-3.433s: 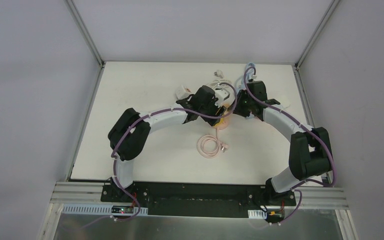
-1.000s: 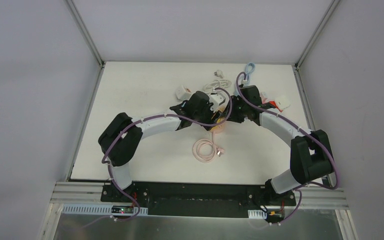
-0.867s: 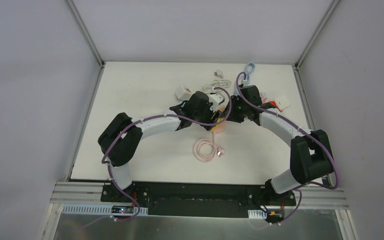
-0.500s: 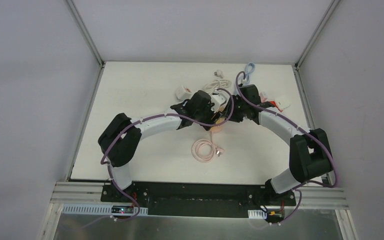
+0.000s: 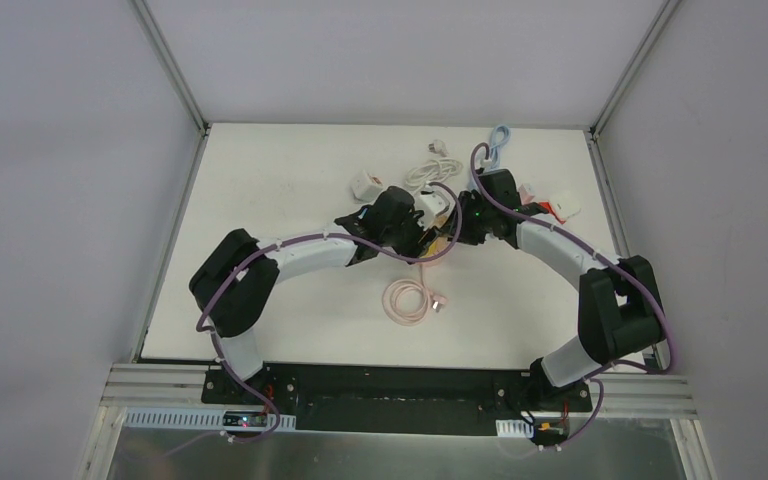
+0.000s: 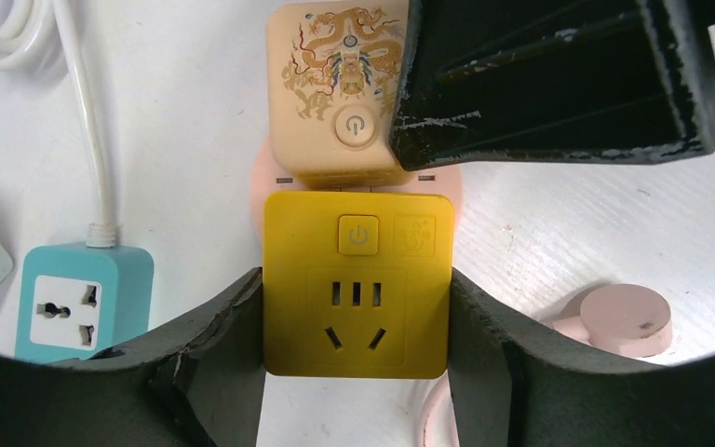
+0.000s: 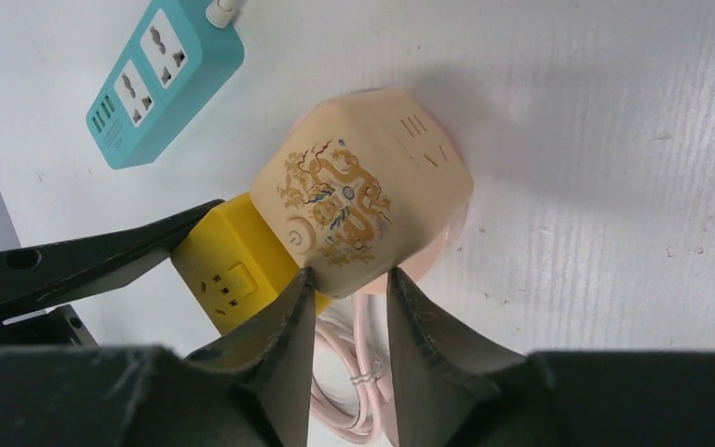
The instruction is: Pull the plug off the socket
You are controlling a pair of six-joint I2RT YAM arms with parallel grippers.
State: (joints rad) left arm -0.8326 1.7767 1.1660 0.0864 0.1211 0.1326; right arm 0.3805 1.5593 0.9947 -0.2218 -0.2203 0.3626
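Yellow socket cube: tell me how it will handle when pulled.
The yellow socket cube looks like rigid plastic, so it should not flex in the left gripper. Its faces look smooth, so it may slip under a hard pull. It sits flush against the beige cube, so it will probably resist, then release suddenly.

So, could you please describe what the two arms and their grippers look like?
The left arm and right arm are alike: white curved link shells between bulky black joint housings, with a purple cable looping along each. The left gripper and right gripper have matte black, wedge-shaped fingers whose edges are scuffed pale. No sleeves show.
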